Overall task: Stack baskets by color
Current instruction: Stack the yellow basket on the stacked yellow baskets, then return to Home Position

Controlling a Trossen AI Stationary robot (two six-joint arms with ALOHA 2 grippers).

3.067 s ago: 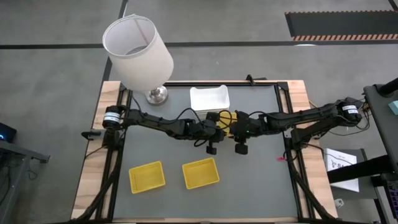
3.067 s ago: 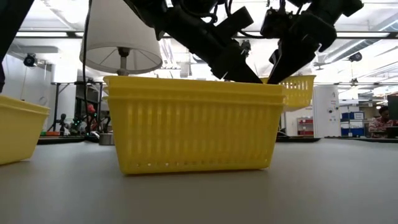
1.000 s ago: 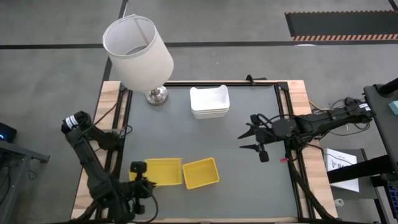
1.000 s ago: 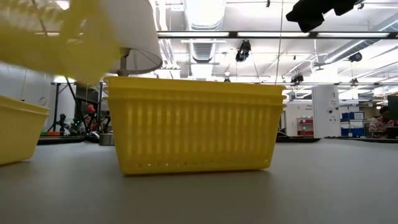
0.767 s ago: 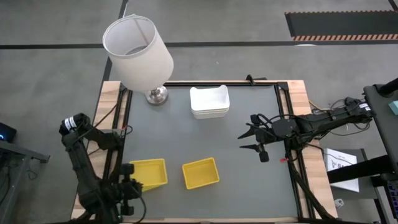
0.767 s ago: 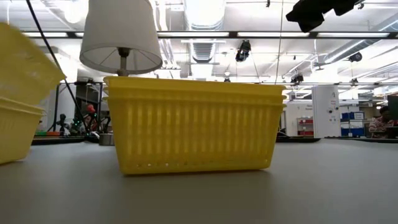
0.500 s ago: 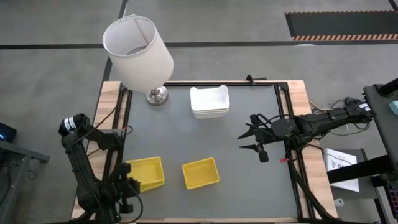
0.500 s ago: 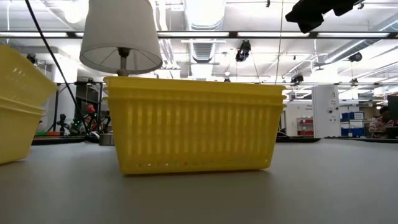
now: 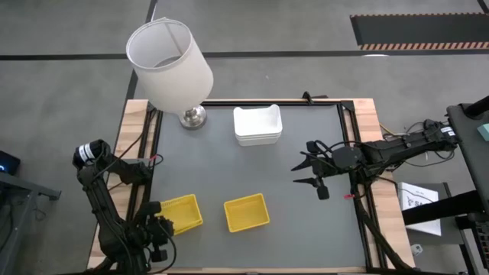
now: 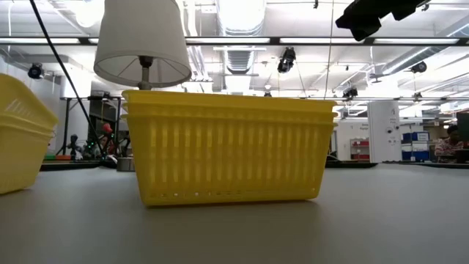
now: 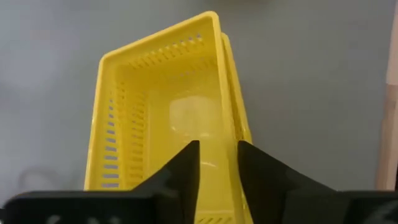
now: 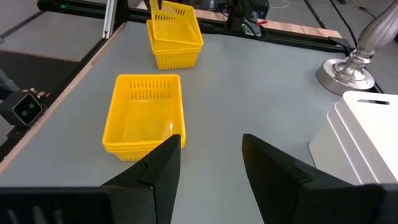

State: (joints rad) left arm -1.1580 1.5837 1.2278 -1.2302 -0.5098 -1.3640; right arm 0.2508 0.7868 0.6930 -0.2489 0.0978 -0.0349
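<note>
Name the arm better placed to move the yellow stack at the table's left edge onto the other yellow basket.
Left. The left gripper sits right at that stack, jaws astride its wall. The right gripper hangs open across the table, farther from the other basket.

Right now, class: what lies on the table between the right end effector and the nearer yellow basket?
Nothing: in the high view, only bare grey table separates the right end effector from the yellow basket. The right wrist view shows the same.

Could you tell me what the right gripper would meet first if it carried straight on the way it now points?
Probably the nearer yellow basket lying ahead of the right gripper, though its height above the table is unclear.
</note>
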